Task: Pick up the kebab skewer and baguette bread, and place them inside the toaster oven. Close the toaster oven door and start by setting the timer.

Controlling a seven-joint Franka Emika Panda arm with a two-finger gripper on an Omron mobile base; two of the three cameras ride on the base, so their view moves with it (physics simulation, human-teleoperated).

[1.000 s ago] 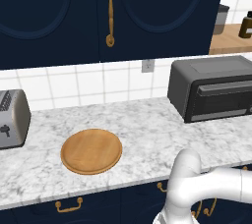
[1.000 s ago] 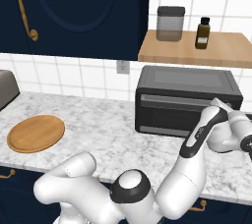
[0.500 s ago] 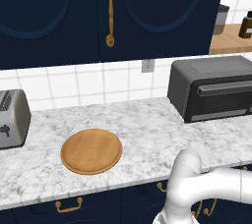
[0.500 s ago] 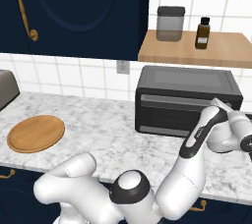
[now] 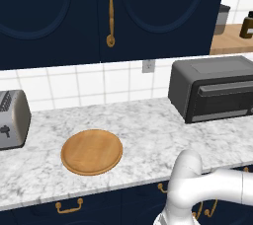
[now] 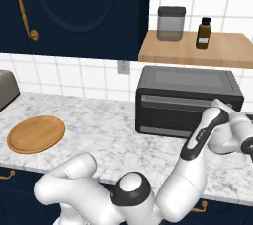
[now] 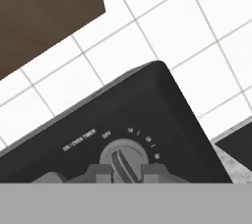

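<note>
The toaster oven (image 5: 213, 88) is sitting at the back right of the marble worktop (image 5: 148, 135), against the white tiled wall, and its door (image 6: 170, 114) is standing shut, the window and bar handle facing out over the worktop. The arm is reaching out to the oven's right end in the right base view, where the hand is running off the picture's edge. In the hand view the gripper (image 7: 123, 171) is pressing right up to the oven's control panel: the two finger tips (image 7: 101, 172) are sitting on either side of the grey timer knob (image 7: 123, 158) — the jaws are parted just wide enough to straddle it, and the tips look to be touching its sides, though a firm grip is hard to confirm. Above the knob the white lettering is reading ON / OVEN TIMER and OFF, with minute marks running on round the dial, and the knob's ridge is pointing at the OFF mark. A round wooden plate (image 5: 92, 151) is lying bare on the worktop well to the left of the oven, and a silver slot toaster (image 5: 12, 119) is standing at the far left edge. On the wooden shelf (image 6: 197, 50) above the oven a grey canister (image 6: 171, 23) and a small dark bottle (image 6: 202, 33) are standing apart from each other.
</note>
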